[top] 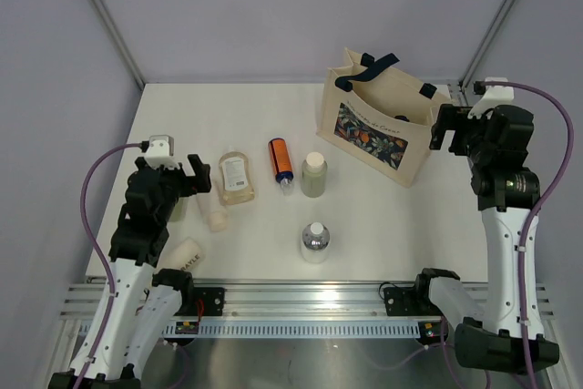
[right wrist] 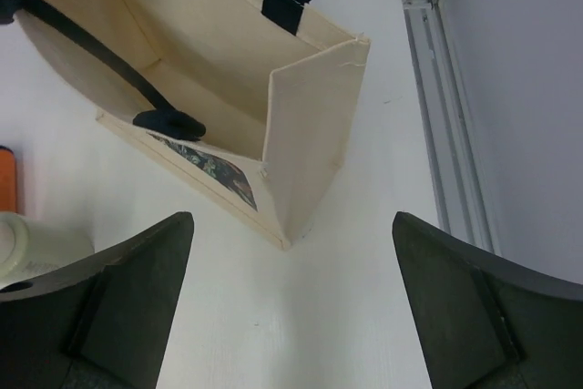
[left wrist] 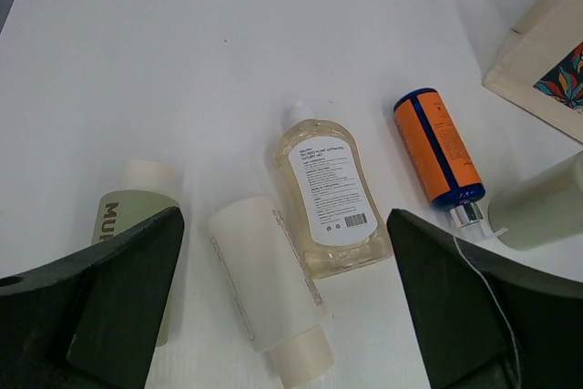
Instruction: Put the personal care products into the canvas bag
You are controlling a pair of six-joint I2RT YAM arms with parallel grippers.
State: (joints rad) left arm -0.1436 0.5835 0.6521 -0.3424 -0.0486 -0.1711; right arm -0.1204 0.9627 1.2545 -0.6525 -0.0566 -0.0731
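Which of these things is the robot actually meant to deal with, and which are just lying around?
Belongs to the job: canvas bag; clear yellowish bottle; orange tube; grey-green bottle; silver bottle; plain cream tube; lettered cream tube; green tube.

Not part of it: metal rail at the table's near edge, a fixture of the rig.

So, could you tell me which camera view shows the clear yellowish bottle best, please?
The left wrist view: the clear yellowish bottle lies large and central, label and barcode visible. The top external view shows the same bottle small, from above. The right wrist view misses it.
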